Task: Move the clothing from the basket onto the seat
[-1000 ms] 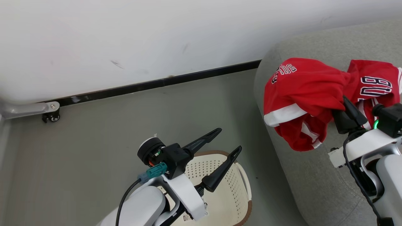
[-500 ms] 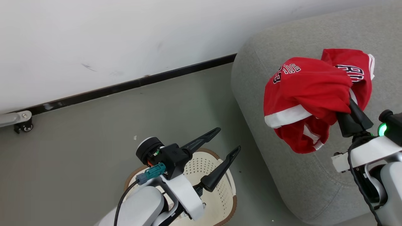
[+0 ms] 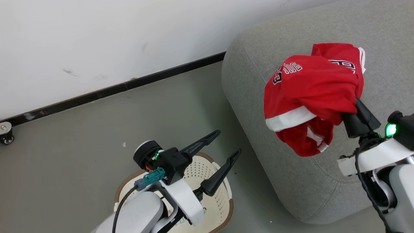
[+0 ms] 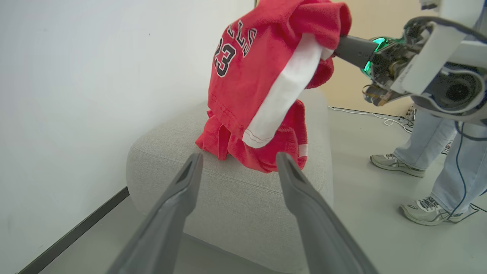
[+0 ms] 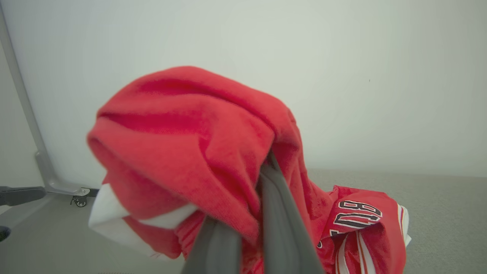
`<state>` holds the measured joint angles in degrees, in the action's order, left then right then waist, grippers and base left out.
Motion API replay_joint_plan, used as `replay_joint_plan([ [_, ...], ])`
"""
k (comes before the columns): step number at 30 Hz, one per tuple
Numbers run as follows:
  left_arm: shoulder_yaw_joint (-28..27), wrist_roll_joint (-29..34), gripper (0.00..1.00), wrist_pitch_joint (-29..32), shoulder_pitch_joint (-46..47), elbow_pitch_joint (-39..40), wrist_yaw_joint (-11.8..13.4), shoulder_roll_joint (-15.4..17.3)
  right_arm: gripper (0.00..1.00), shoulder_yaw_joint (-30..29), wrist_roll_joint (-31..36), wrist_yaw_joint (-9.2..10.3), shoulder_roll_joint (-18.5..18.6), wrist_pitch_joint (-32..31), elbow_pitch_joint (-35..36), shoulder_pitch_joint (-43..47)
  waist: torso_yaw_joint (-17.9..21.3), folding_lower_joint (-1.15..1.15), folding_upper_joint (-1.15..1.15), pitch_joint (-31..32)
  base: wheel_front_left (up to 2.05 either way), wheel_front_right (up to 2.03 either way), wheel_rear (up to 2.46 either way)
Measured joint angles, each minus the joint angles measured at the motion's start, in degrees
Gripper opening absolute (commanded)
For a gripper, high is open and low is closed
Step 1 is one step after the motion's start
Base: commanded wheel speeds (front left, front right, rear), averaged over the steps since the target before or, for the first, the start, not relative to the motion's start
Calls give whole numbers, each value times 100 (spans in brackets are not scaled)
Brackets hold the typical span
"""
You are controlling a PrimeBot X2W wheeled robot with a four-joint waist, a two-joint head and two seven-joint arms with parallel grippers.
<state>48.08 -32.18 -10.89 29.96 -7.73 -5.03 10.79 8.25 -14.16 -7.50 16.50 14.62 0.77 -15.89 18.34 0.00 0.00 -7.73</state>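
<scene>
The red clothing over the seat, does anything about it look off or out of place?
Nothing is damaged or spilled. The clothing is bunched and draped over the right gripper, hanging in a lump above the seat rather than lying flat. The basket sits upright on the floor.

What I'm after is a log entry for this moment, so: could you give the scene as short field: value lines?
left gripper: open, empty, above basket
right gripper: shut on clothing, which hangs over seat
second garment: lying on seat
basket contents: no clothing in the part that shows
person: legs and shoes, standing on the floor beyond seat
</scene>
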Motion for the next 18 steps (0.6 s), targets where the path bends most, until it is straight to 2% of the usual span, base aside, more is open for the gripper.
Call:
replay_joint_plan([
  [6,12,0,100,24,-24,49,10,7,0,-109,-67,0,68,0,132,-466,53,0,0,-69,0,0,0],
  [12,32,0,100,87,-32,103,35,20,0,-234,-66,0,422,0,225,-960,61,0,0,-160,0,0,0],
  [18,62,0,100,213,-43,151,41,40,0,-407,-121,0,751,1,0,-1281,58,0,0,-282,0,0,0],
])
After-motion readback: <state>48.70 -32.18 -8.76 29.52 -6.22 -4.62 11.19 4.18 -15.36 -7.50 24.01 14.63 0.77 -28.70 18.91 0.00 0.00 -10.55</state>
